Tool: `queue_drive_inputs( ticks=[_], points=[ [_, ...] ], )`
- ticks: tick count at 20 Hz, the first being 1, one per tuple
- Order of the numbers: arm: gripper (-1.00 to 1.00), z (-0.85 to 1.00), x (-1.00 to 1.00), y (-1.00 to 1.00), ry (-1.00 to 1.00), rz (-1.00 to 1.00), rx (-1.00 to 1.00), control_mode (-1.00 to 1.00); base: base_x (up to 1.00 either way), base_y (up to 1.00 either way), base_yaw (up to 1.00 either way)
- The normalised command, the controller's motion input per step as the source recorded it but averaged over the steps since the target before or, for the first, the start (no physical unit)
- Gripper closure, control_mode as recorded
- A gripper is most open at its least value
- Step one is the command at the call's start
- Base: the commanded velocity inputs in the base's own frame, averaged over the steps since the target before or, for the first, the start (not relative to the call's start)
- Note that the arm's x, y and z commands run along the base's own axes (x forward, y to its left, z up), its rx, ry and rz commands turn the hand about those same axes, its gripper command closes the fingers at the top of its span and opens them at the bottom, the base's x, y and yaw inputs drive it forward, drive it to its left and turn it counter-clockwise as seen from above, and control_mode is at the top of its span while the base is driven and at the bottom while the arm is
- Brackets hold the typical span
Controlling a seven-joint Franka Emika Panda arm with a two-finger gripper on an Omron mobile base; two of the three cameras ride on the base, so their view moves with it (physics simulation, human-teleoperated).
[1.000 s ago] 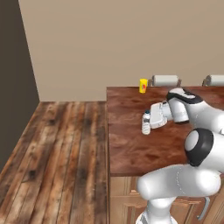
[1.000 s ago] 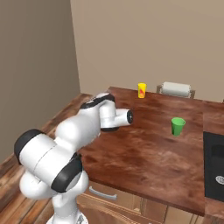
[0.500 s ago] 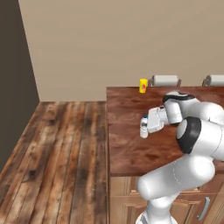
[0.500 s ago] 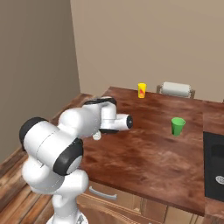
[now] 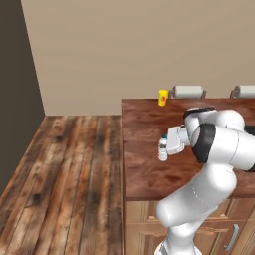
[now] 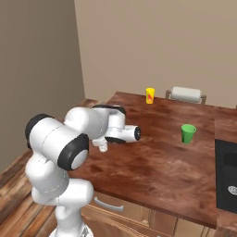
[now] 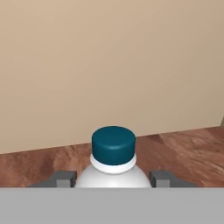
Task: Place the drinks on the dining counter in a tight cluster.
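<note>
**Inspector A:** Since the earlier frames, the arm is showing a shift: the hand and the water bottle point(image 5: 163, 148) are now sitting nearer the counter's left edge than they were a second ago, the elbow folding in closer to the base. The yellow cup is keeping its place.

**Inspector B:** State of the gripper point(image 7: 113, 178)?

**Inspector A:** In the hand view the jaws are standing either side of the bottle's shoulders, pinching it; the dark teal cap is rising upright between the two fingertips point(image 7: 64, 178). In the left base view the bottle is appearing upright at the front of the hand, over the reddish-brown counter point(image 5: 144, 172) and close to its left edge. Whether its base is touching the wood, I cannot tell.

**Inspector B:** Further out?

**Inspector A:** In the right base view a green cup point(image 6: 188, 133) is standing mid-counter, well apart from the hand. Beyond it, the yellow cup point(image 6: 150, 95) is standing near the far edge, with a white-cushioned stool point(image 6: 187, 95) just behind the counter, against the beige wall.
</note>
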Motion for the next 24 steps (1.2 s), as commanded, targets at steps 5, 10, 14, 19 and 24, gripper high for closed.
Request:
queue_drive_inputs(
  ticks=[5,10,14,19,24],
  points=[
    [1.0,-0.25,0.13,0.0,0.0,0.0,0.0,-1.0,0.0,0.0,0.0],
    [1.0,-0.28,0.06,0.0,-0.01,0.0,0.0,-1.0,0.0,0.0,0.0],
    [1.0,-0.39,-0.03,-0.01,-0.04,0.0,0.0,-1.0,0.0,0.0,0.0],
    [-1.0,-0.34,-0.01,-0.04,-0.06,0.0,0.0,-1.0,0.0,0.0,0.0],
    [-1.0,-0.18,0.01,0.01,-0.05,-0.01,0.0,-1.0,0.0,0.0,0.0]
  ],
)
